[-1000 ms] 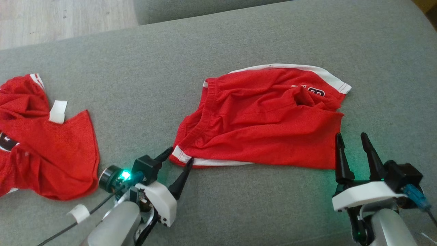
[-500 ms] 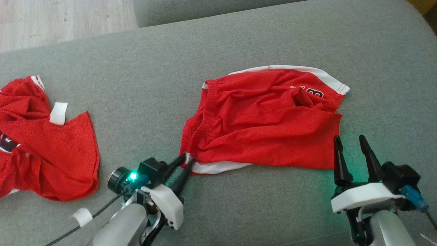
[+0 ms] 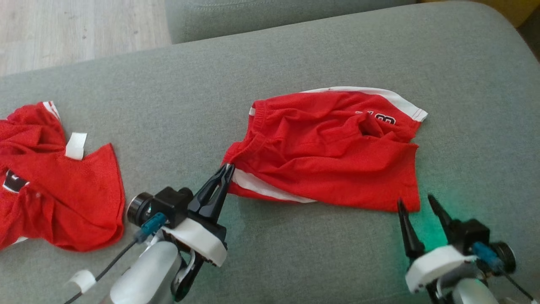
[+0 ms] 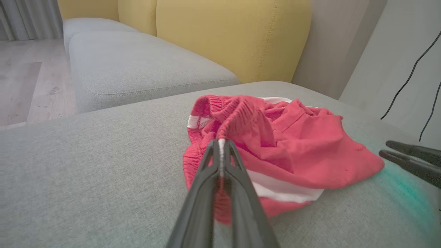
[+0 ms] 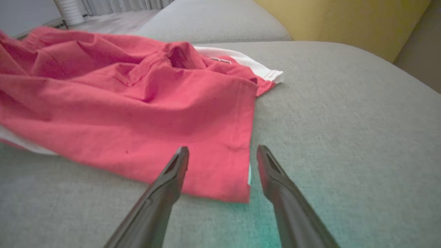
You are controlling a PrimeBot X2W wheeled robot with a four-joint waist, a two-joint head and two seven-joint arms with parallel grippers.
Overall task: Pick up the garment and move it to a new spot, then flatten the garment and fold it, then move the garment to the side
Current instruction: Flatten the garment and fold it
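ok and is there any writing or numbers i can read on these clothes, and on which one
"8" or "B", cannot tell which: dark lettering on the red shorts, by the far leg hem; the characters beside it are lost in a fold.
Unreadable: dark patch on the other red garment, cut off at the view's left edge.
White tab on that garment: no text visible.
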